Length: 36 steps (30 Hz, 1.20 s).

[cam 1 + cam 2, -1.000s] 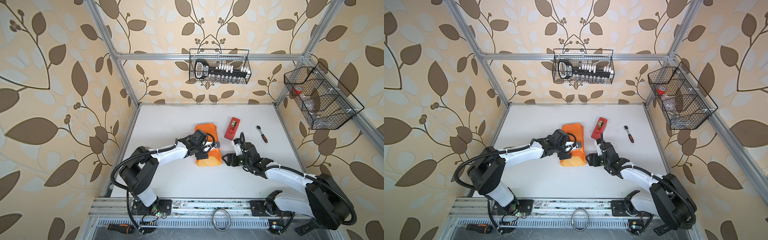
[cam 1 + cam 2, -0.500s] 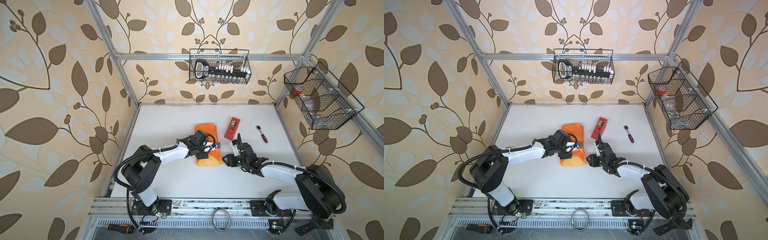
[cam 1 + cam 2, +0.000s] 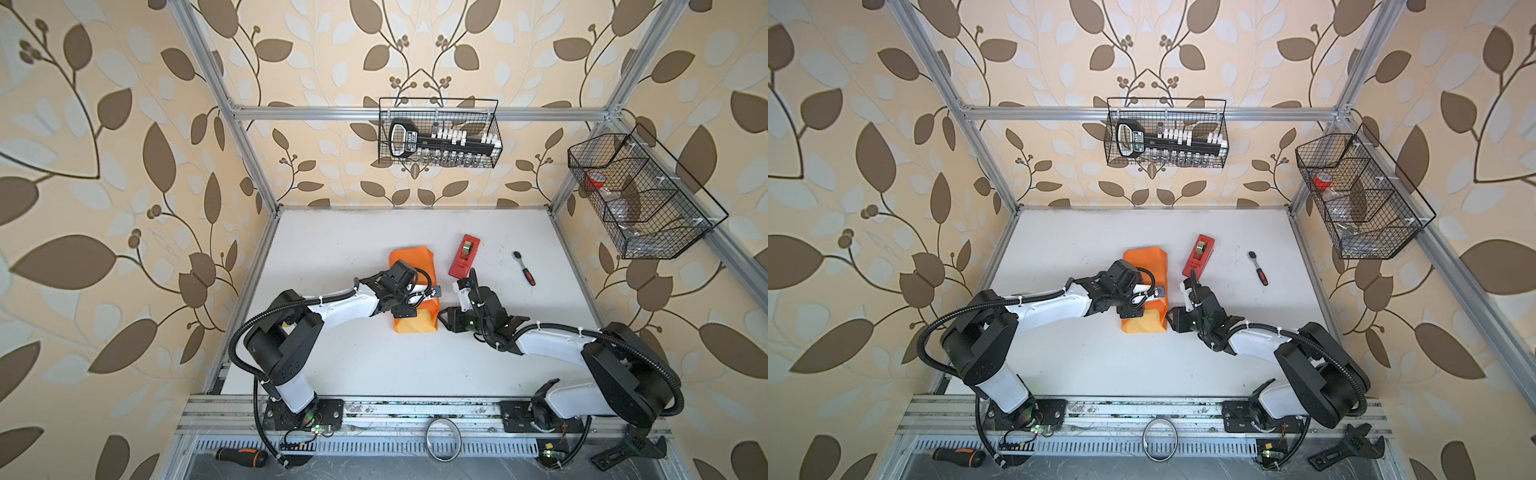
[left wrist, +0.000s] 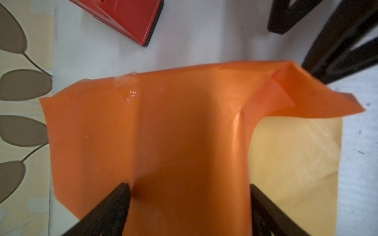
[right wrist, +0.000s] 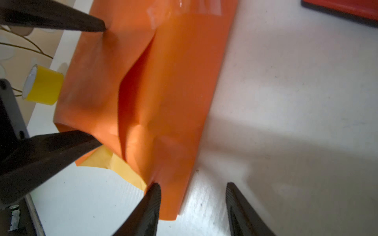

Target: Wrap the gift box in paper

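The paper (image 3: 411,259) (image 3: 1144,259), orange side out, lies folded over the hidden gift box at the centre of both top views, left of a red tape dispenser (image 3: 464,261). The left gripper (image 4: 188,194) clamps it across the hump, jaws wide. The right gripper (image 5: 192,186) holds nothing, jaws apart, one fingertip (image 5: 152,196) touching the paper's edge.

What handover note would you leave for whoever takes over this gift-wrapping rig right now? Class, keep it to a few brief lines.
Left gripper: jaws wide, fingertips pressed into the paper either side of a raised ridge; whether it clamps is unclear.
Right gripper: open, one fingertip touching the paper's long edge.
Gift box: not visible, presumably under the paper.
Done: paper folded over, one clear tape strip on.
Left: near end lies open, pale side up; fold and tape ends; tape dispenser nearby.
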Tool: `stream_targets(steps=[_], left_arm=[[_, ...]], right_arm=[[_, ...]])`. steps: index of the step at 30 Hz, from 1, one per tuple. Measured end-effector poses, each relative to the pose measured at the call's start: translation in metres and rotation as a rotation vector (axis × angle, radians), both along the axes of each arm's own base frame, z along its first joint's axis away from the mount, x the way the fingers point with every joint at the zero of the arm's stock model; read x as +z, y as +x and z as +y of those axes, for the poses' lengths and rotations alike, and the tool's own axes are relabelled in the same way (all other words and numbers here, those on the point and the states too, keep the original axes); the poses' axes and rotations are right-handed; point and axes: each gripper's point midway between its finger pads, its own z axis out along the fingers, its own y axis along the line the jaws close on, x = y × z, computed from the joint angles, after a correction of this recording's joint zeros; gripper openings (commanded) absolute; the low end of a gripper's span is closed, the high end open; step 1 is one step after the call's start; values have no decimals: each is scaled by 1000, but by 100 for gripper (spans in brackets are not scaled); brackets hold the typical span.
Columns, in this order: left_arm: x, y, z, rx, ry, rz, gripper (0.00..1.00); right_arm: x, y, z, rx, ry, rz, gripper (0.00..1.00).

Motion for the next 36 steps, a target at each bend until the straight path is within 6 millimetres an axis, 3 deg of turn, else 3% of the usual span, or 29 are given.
stream_targets(steps=[20, 36], left_arm=[[0, 0, 0, 0, 1, 0, 88], [-1, 0, 0, 0, 1, 1, 88]], right_arm=[[2, 4, 21, -8, 69, -31, 35], [-7, 6, 32, -29, 104, -42, 23]])
